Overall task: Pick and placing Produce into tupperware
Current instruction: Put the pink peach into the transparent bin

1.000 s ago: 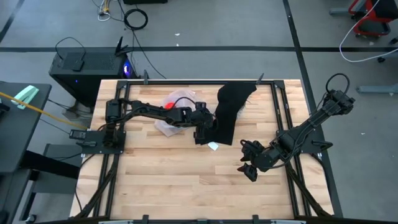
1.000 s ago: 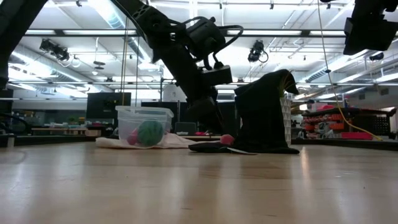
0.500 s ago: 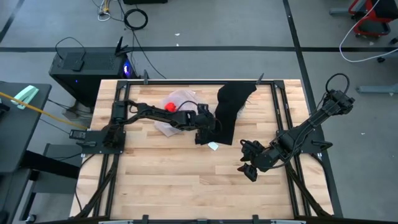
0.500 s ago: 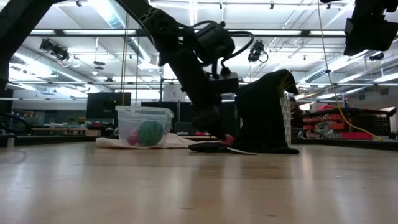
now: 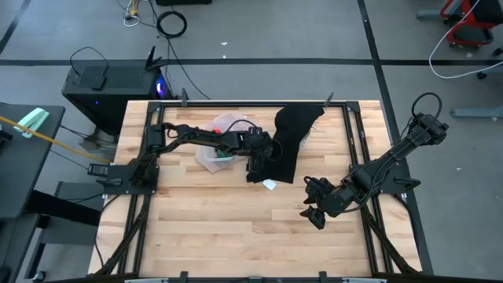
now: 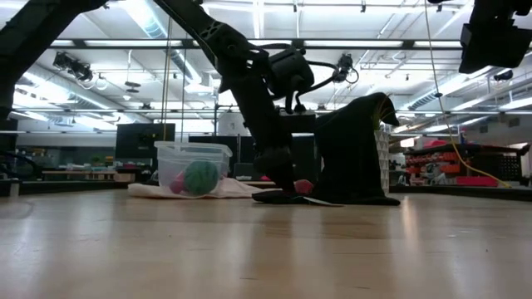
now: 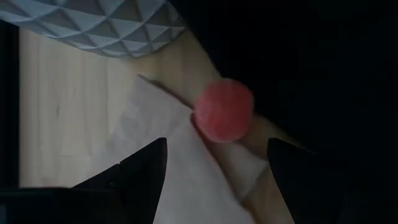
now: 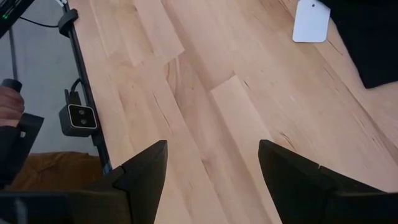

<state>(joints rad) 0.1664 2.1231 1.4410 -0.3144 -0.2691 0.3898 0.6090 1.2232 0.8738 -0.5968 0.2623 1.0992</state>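
A pink-red ball of produce (image 7: 224,111) lies on the wood at the black cloth's (image 5: 287,145) edge, partly on a white scrap (image 7: 186,168). My left gripper (image 7: 216,165) hangs open just short of the ball, slanting down, one finger on either side of the line to it, touching nothing. The clear tupperware (image 6: 193,169) stands to the left on pale flat sheets, with a green striped piece (image 6: 199,177) and a pink piece (image 6: 176,184) inside. My right gripper (image 8: 211,168) waits open over bare wood at the right (image 5: 314,208).
The black cloth is draped over something tall (image 6: 353,149) at the far middle. A grey triangle-patterned thing (image 7: 106,25) lies beside it. A metal frame (image 5: 357,157) runs along the table's sides. Bare wood (image 5: 236,228) spreads along the near half.
My left gripper has sunk toward the table and gone a little toward the black cloth, nearing the pink-red ball, and has tipped more steeply down. Its fingers have stayed open. The arm now covers less of the tupperware in the high view.
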